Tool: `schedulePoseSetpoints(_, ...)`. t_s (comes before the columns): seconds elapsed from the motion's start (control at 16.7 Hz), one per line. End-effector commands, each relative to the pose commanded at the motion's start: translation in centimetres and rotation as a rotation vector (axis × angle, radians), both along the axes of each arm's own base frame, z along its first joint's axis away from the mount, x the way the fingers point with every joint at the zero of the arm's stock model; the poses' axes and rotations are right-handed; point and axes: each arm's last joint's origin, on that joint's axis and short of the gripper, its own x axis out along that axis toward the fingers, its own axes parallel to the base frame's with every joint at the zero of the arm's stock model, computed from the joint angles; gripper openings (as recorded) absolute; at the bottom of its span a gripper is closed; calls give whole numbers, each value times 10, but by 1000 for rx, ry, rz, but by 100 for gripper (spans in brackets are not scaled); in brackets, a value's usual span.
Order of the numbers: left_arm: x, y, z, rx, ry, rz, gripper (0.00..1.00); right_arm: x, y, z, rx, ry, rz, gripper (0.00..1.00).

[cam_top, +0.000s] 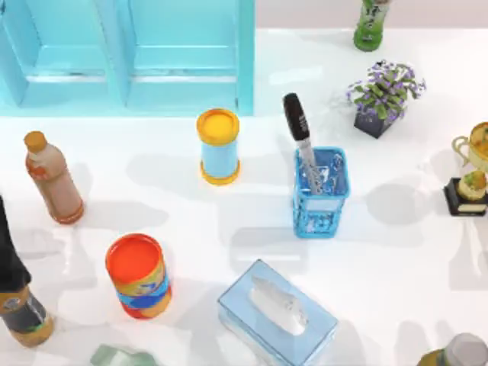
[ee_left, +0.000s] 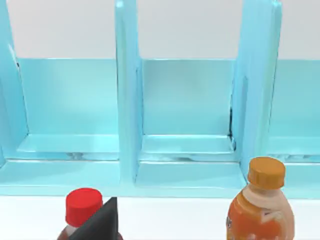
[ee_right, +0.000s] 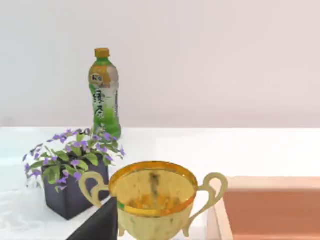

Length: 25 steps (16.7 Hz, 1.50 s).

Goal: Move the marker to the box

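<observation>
The marker (cam_top: 297, 122) has a glossy black cap with white print and a thin grey barrel. It stands tilted in the blue mesh box (cam_top: 321, 200) at the middle right of the table, cap up and leaning toward the back left. Neither arm is near it. One dark finger (ee_left: 99, 224) of my left gripper shows at the edge of the left wrist view, facing the teal shelf (ee_left: 185, 145). One dark finger (ee_right: 100, 224) of my right gripper shows in the right wrist view, beside a gold trophy cup (ee_right: 152, 197).
A teal shelf (cam_top: 130, 57) fills the back left. A yellow-capped blue can (cam_top: 219, 146), an orange can (cam_top: 137, 276), a tea bottle (cam_top: 52, 177), a dark bottle (cam_top: 17, 293) and a tissue box (cam_top: 276, 311) stand around. A potted plant (cam_top: 381, 95), green bottle (cam_top: 370, 23) and trophy (cam_top: 473, 171) stand right.
</observation>
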Motion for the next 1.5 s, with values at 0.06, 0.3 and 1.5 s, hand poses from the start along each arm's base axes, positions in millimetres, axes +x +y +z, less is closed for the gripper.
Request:
schedulePoseSetpoints(0.06, 0, 0, 0, 0, 0, 0, 100, 0, 0, 0, 0, 0, 0, 100)
schedulePoseSetpoints(0.3, 0, 0, 0, 0, 0, 0, 100, 2, 4, 12, -11, 8, 68, 100)
schedulePoseSetpoints(1.5, 0, 0, 0, 0, 0, 0, 100, 180, 106, 11, -64, 617, 857, 100)
